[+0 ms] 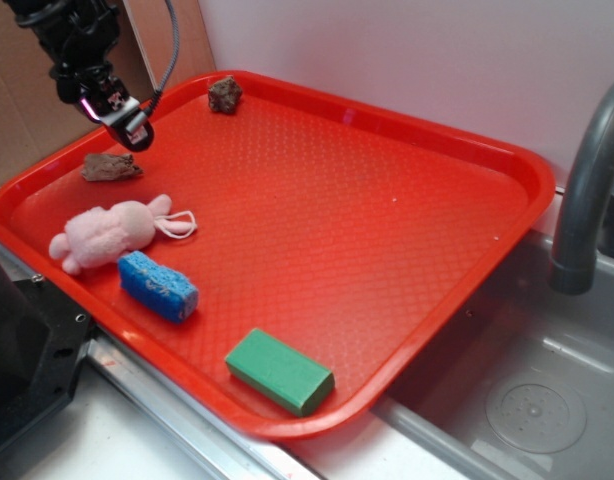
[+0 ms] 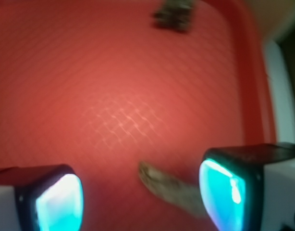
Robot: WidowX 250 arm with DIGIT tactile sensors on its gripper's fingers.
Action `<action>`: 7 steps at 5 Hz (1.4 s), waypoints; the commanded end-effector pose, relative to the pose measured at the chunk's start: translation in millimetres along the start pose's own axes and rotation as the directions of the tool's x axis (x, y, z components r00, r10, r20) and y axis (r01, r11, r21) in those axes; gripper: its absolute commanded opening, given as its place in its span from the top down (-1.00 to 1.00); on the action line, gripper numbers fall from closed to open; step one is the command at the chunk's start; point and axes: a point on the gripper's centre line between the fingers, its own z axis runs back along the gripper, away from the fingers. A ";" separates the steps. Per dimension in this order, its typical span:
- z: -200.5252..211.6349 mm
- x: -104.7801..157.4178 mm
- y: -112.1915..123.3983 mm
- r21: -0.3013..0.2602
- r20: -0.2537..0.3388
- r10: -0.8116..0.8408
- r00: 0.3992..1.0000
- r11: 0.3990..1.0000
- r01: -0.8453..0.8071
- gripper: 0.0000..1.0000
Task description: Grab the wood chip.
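The claw [image 1: 127,125] hangs over the far left corner of the red tray [image 1: 407,140], its two fingers spread apart with nothing between them. In the wrist view the fingertips [image 2: 58,202] show as glowing teal pads at the lower left and lower right, with the wood chip on the tray floor in the gap.

Just below the claw, and a little to its left in the exterior view, lies the wood chip [image 1: 111,167]: a flat, rough, tan-brown sliver resting on the tray floor, not touched by either finger. The wrist view puts it low in the gap between the fingers [image 2: 169,187], lying aslant and nearer the right-hand one (that picture is blurred, so its far end is hard to make out).

Next out from the claw, beside the chip on its near-camera side, is the pink plush toy [image 1: 107,232], lying flat with a thin loop of cord at one end. Just past it sits the blue sponge [image 1: 158,286], close to the plush, though I cannot tell whether they touch.

Along the tray's back rim, well apart from the claw, is a dark rock-like lump [image 1: 225,94], seen again at the top of the wrist view [image 2: 174,15].

Farthest off, near the tray's front edge, lies a green block [image 1: 280,371]. Beyond the tray stand a grey faucet [image 1: 587,190] and sink basin [image 1: 527,400].
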 end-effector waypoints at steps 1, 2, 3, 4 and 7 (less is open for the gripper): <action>-14.7 -32.6 26.0 -0.126 0.031 -0.167 0.985 0.977 0.170 -1.00; -24.9 -47.1 35.2 -0.092 -0.050 -0.184 0.982 0.980 0.179 -1.00; -39.3 -40.4 30.1 -0.081 -0.096 -0.229 0.969 0.972 0.222 -1.00; -41.5 -31.1 21.1 -0.057 -0.131 -0.250 0.959 0.968 0.244 -0.59; -32.0 -29.2 18.0 -0.041 -0.130 -0.228 0.965 0.974 0.224 1.00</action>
